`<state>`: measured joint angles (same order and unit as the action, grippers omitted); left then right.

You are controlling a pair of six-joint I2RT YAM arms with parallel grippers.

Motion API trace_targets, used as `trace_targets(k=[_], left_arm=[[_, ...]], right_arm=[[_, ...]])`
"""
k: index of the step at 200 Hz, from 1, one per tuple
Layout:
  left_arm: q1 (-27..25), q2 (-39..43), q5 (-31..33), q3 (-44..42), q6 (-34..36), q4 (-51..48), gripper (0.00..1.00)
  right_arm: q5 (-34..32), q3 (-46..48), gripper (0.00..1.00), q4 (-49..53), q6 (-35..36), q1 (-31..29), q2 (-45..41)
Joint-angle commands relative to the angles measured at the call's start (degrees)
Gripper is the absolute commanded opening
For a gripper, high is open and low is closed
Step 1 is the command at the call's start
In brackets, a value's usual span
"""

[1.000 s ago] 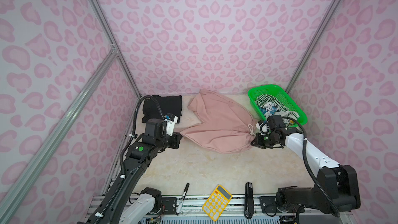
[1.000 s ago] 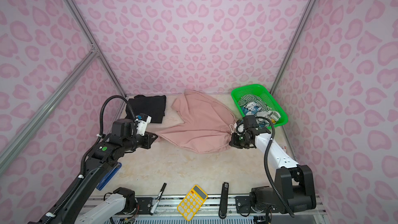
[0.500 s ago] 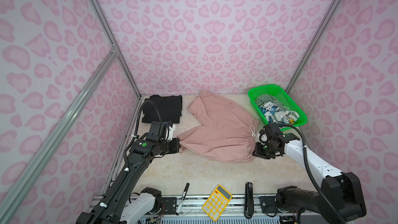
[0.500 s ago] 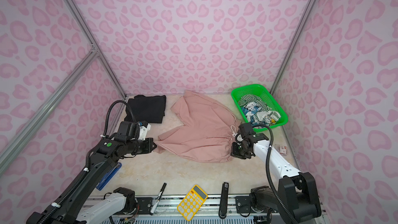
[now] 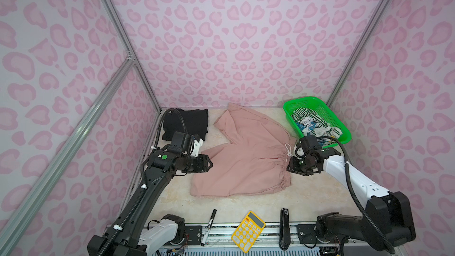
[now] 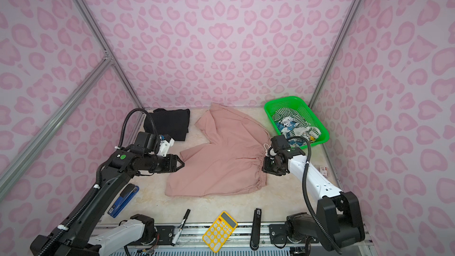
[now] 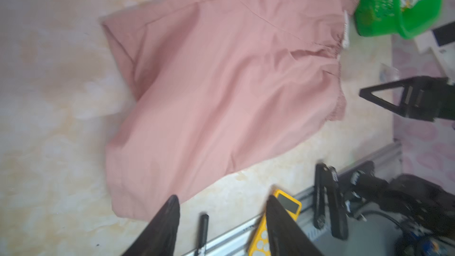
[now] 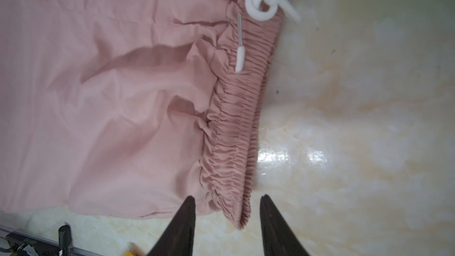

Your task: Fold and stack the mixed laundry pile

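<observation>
One pair of pink shorts (image 5: 246,158) lies flat btwn grippers: hem just ahead of left gripper (image 5: 209,164), jaws parted, empty; waistband end btwn parted jaws of right gripper (image 8: 226,199), not clamped. Black garment (image 5: 194,124) sits off to the left one's side; green basket (image 5: 317,101) behind the right one.

The left wrist view was blurred and cut off the green basket (image 7: 376,8), while a cable (image 5: 162,122) hid part of the black garment (image 5: 197,121).
</observation>
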<state>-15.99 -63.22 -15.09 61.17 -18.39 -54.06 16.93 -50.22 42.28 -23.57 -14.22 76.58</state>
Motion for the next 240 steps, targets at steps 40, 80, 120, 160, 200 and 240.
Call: trace_targets(k=[40,80,120,160,200,240], left_arm=[[1.4,-14.4,14.2,-5.8,-7.7,18.8,0.58],[1.9,-25.8,12.6,-1.5,-5.7,24.7,0.42],[1.8,-30.9,6.4,2.6,-4.9,27.3,0.43],[1.5,-33.4,4.1,0.5,-5.8,30.0,0.39],[1.4,-36.1,1.4,6.6,-4.0,32.1,0.56],[1.4,-50.1,-1.4,30.2,1.1,32.4,0.61]], right_arm=[[-5.3,3.5,0.47,-6.3,-2.4,-2.0,5.2],[-6.4,6.5,0.44,-7.8,-2.9,-0.8,7.7],[-6.4,7.9,0.35,-7.8,-3.0,2.2,7.8],[-6.5,9.0,0.3,-4.9,-2.2,5.7,5.0],[-7.4,7.5,0.33,-1.7,-1.1,6.0,1.9],[-12.9,-1.4,0.44,1.2,3.8,6.4,3.8]])
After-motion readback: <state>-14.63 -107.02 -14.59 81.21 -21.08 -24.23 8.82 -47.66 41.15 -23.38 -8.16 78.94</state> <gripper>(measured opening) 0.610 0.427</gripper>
